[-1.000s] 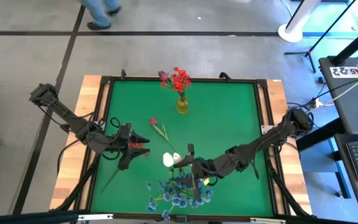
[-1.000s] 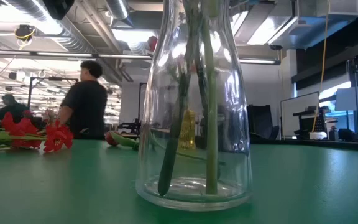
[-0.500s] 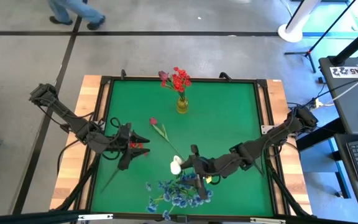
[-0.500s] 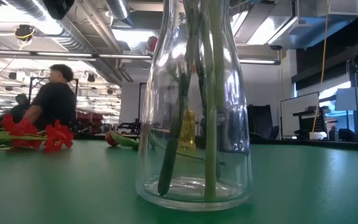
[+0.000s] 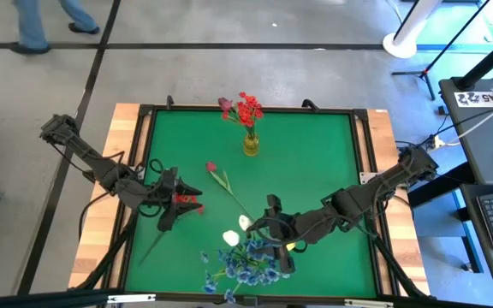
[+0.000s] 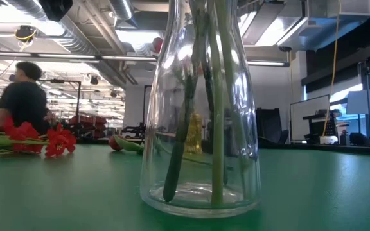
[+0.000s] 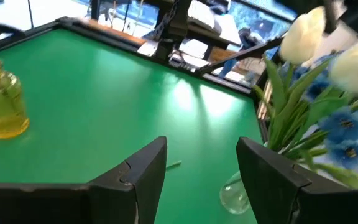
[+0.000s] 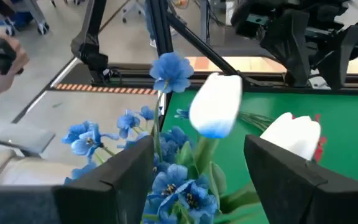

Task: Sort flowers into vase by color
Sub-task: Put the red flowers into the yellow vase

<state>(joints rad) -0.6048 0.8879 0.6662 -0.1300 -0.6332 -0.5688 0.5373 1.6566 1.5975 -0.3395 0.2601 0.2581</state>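
A clear glass vase (image 6: pixel 201 109) near the table's near edge holds blue flowers (image 5: pixel 248 261) and two white buds (image 5: pixel 231 238) (image 5: pixel 244 222), their green stems standing on its bottom (image 6: pixel 214 192). My right gripper (image 8: pixel 207 171) is open at that bunch, with a white bud (image 8: pixel 216 106) and its stem between the fingers, apart from both. My left gripper (image 7: pixel 201 168) is open, high over the left half of the table. A red cluster flower (image 5: pixel 187 201) lies on the table below its fingertips. A yellow vase (image 5: pixel 250 144) holds red flowers (image 5: pixel 246 109). A pink-red rosebud (image 5: pixel 211 168) lies mid-table.
The table has a raised black rim (image 5: pixel 246 109) all around the green mat. The yellow vase stands near the far edge. A person (image 6: pixel 18 102) walks in the room beyond. The right half of the mat (image 5: pixel 323 162) is bare green.
My right gripper has drawn back a little toward the table's right edge. The white buds, close together before, now stand apart, one having tipped toward the near edge, and the stems in the clear vase have shifted. A person has walked leftward beyond the table.
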